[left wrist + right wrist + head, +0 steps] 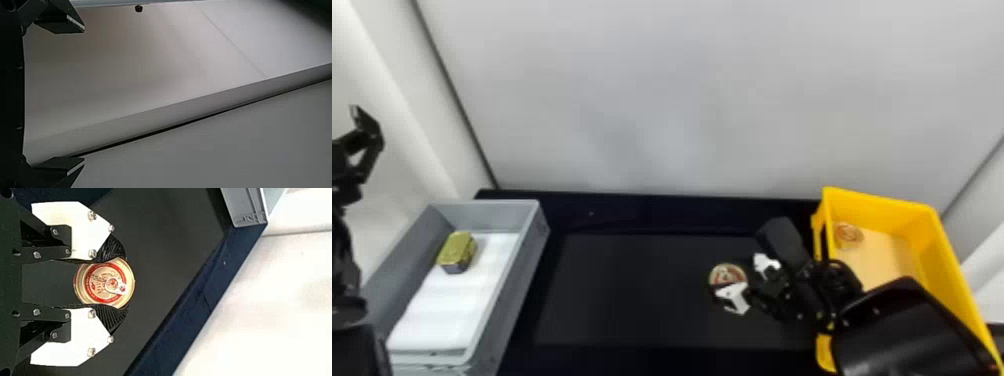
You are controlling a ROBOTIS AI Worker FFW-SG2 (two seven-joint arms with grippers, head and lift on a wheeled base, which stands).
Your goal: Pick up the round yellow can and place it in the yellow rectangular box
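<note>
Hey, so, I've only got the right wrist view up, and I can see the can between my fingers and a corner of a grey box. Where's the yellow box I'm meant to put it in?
Observer: In the head view, the yellow box stands to the right of your can.
Operator: Okay, and is anything in it already?
Observer: Yes, a round item with reddish rings on top, much like yours, lies near the far left corner.
Operator: What about the left gripper, is it holding anything?
Observer: No, the left wrist view has its fingers wide apart with nothing between them.
</note>
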